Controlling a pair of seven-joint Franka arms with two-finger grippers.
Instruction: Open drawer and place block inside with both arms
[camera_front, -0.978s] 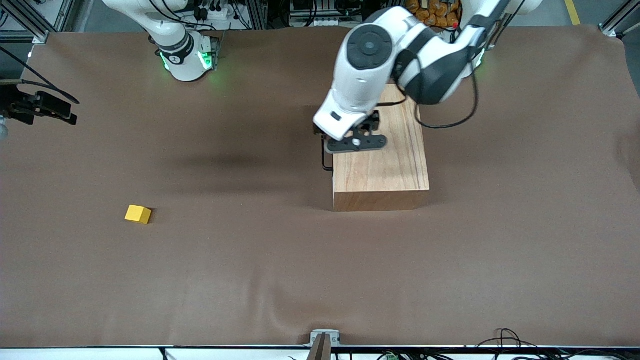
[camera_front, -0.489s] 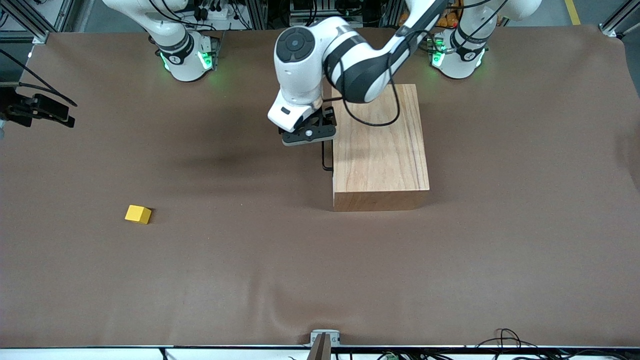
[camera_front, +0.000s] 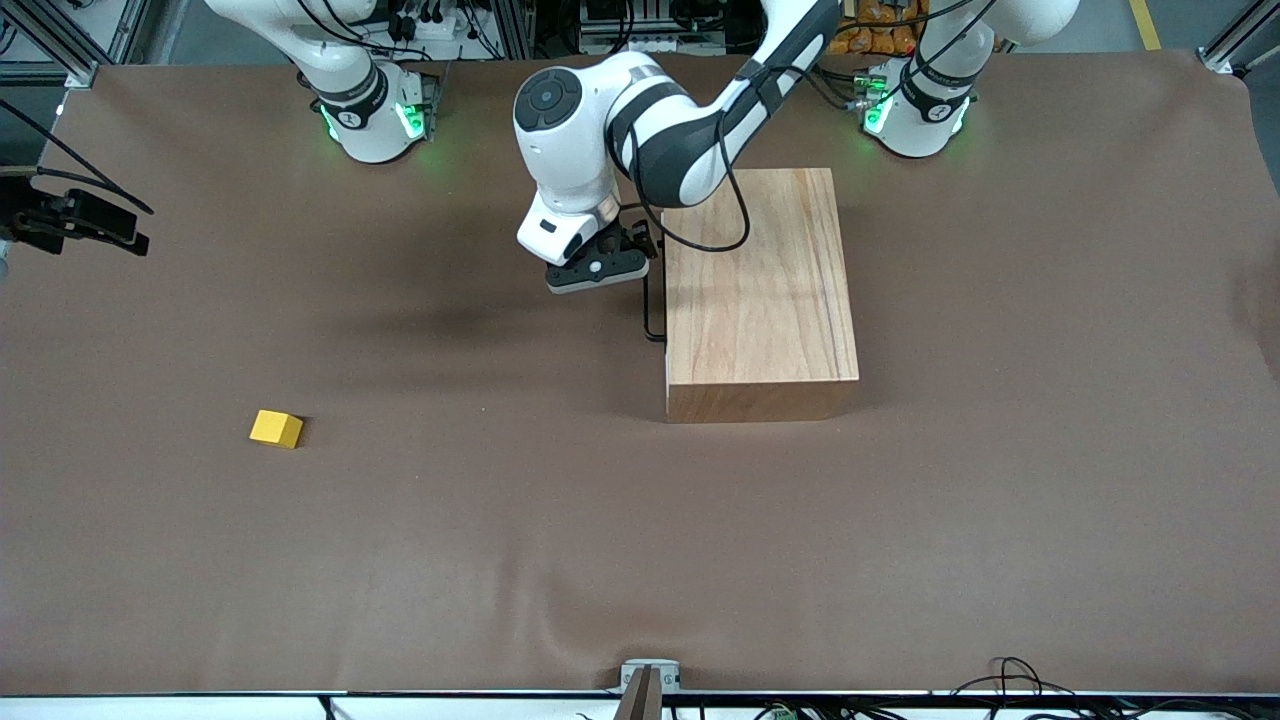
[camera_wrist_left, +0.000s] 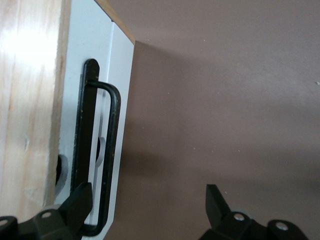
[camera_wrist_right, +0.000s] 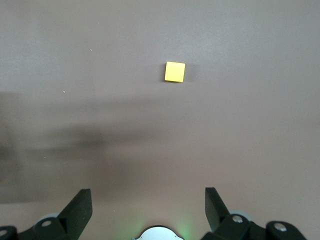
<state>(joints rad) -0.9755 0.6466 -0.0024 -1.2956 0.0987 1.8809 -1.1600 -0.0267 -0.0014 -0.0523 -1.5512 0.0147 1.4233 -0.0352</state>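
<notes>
The light-wood box cabinet (camera_front: 760, 290) stands toward the left arm's end of the table. Its drawer is shut, and the white front panel (camera_wrist_left: 102, 95) with the black wire handle (camera_front: 651, 312) faces the right arm's end. My left gripper (camera_front: 598, 270) hangs in front of the drawer, close beside the handle. In the left wrist view the left gripper (camera_wrist_left: 148, 202) is open and empty, with one finger (camera_wrist_left: 80, 200) over the handle (camera_wrist_left: 114, 140). The yellow block (camera_front: 276, 428) lies on the table toward the right arm's end. My right gripper (camera_wrist_right: 148, 202) is open and empty, high over the table, with the block (camera_wrist_right: 175, 71) well clear of it.
A brown mat (camera_front: 640, 540) covers the table. My right gripper juts into the front view at the edge on the right arm's end. The right arm's green-lit base (camera_front: 370, 115) and the left arm's base (camera_front: 915, 105) stand along the table's robot side.
My left arm has swung from over the box top toward the right arm's end, bringing its gripper in front of the drawer handle. The block and box have not moved.
</notes>
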